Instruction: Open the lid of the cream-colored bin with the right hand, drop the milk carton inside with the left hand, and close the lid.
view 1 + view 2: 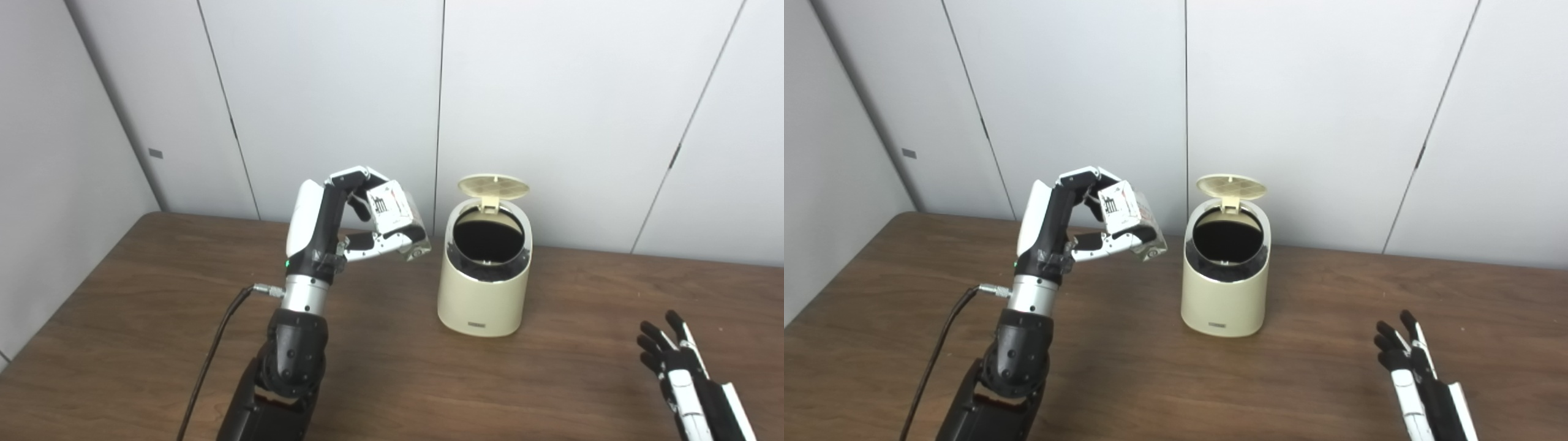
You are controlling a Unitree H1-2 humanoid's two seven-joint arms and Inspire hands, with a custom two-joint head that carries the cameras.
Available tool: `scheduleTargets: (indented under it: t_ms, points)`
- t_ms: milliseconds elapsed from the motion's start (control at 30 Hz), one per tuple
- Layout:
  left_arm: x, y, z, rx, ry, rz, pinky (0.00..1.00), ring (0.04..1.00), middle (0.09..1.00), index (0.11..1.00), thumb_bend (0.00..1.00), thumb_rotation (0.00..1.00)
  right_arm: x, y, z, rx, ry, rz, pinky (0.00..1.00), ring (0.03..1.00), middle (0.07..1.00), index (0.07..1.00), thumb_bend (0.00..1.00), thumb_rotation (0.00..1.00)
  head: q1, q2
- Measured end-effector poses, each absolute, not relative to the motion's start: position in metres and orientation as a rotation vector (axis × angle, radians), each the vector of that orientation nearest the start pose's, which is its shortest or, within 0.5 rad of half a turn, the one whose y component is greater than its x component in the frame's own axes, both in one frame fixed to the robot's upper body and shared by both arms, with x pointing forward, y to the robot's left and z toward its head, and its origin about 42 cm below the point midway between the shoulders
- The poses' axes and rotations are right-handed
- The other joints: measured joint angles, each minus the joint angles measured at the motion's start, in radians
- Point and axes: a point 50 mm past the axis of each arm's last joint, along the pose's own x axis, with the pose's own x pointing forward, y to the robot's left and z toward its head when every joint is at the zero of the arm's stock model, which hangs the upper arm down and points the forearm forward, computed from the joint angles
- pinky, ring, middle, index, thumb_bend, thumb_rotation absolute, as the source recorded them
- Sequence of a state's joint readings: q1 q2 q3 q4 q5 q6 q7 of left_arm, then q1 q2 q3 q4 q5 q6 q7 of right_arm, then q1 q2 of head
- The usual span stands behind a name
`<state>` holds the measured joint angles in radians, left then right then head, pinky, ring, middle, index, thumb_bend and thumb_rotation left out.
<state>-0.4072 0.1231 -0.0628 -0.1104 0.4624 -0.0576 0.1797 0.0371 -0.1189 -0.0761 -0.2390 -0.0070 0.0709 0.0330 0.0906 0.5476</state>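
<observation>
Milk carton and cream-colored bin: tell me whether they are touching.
Apart. In the left eye view, the milk carton, held in the left hand, hangs left of the cream-colored bin, with wall and tabletop showing plainly in the gap between them.

Cream-colored bin (484, 288): round, upright on bench, near centre, dark inside showing. Its lid (493, 187) is flipped open, standing up at the bin's 12 o'clock rim. Milk carton (395, 214): small, white w/ black print, tilted, off the bench, at approx 9 o'clock of the bin, near it, not touching
</observation>
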Motion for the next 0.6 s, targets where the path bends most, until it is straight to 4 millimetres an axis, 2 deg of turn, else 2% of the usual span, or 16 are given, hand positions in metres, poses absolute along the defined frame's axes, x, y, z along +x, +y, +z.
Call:
scheduleTargets:
  t_ms: [267,400,600]
  points:
    - [0.383,0.175,0.258,0.475,-0.652,0.078,0.33,0.445,0.507,0.481,0.48,0.0,0.27,-0.254,0.15,-0.148,-0.136,-0.049,0.86,0.901,0.905,0.981,0.55,0.91,-0.055,-0.006]
    - [0.386,0.167,0.266,0.453,-0.678,0.074,0.33,0.444,0.5,0.48,0.48,0.0,0.27,-0.251,0.149,-0.151,-0.134,-0.042,0.87,0.907,0.908,0.989,0.62,0.92,-0.077,-0.011]
    - [0.392,0.156,0.268,0.427,-0.725,0.056,0.34,0.439,0.498,0.482,0.48,0.0,0.27,-0.245,0.149,-0.113,-0.131,-0.018,0.88,0.921,0.918,0.999,0.63,0.9,-0.089,-0.015]
